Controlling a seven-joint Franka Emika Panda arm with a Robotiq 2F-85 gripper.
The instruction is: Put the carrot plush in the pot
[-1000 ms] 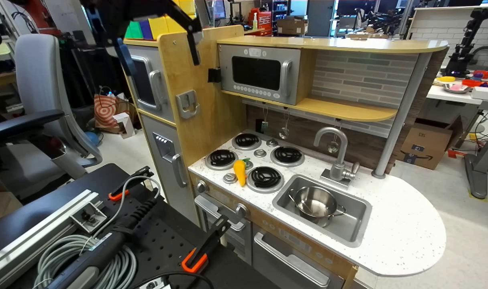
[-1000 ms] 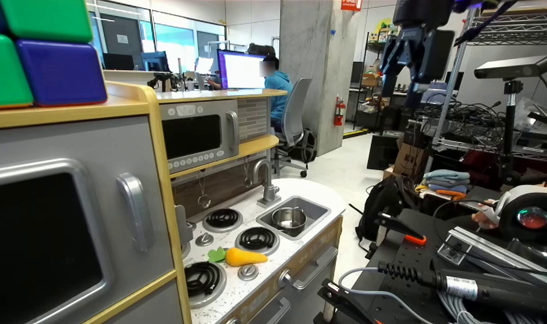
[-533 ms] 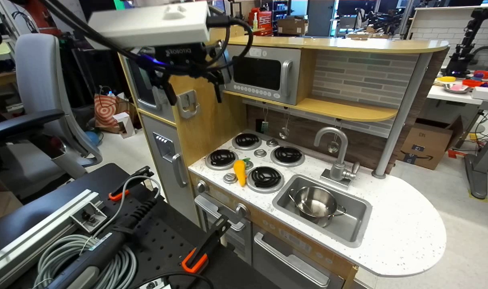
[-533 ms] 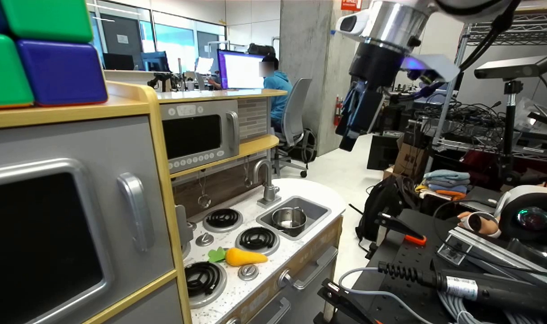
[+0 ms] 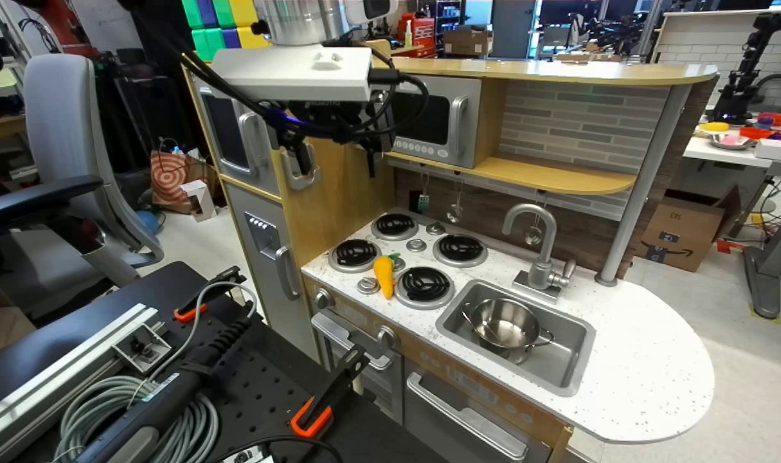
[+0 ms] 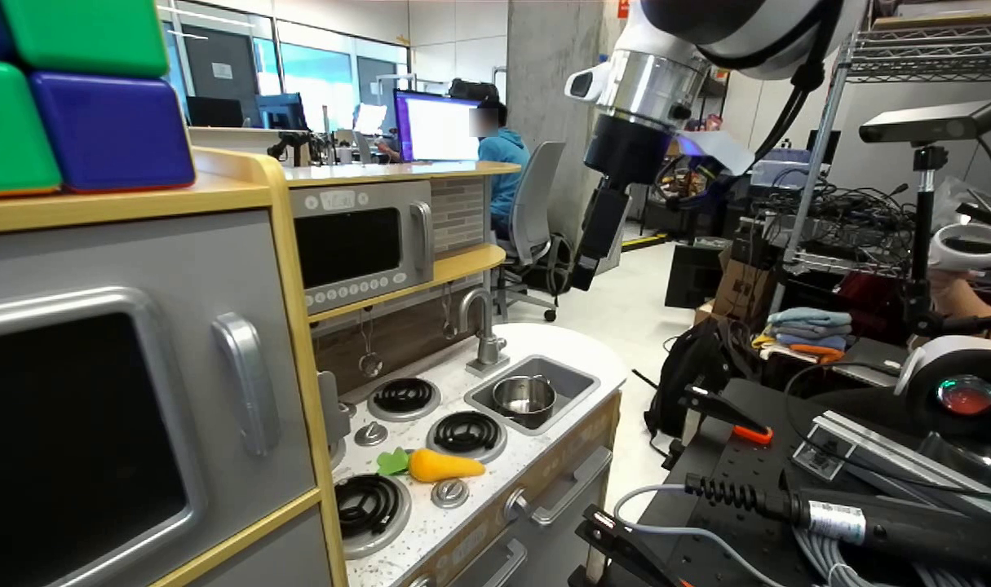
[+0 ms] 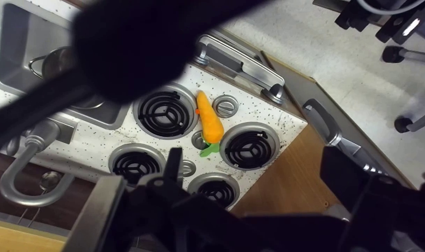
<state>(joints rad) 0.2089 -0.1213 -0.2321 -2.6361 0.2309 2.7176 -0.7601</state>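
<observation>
Pincer [image 5: 339, 173] hangs, fingers [image 7: 340, 175] spread; below it: carrot plush [image 7: 211, 126] between 2 burners [image 7: 167, 113], and pot [image 5: 507, 323] inside the sink [image 5: 560, 361].

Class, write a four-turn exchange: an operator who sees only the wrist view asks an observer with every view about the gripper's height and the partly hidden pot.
Operator: How close is my gripper to the carrot plush?
Observer: Not close; both exterior views show the gripper well above the counter.
Operator: Is the pot upright? A dark blurred shape blocks much of it.
Observer: Yes; an exterior view shows its whole open top, facing up, inside the sink.
</observation>
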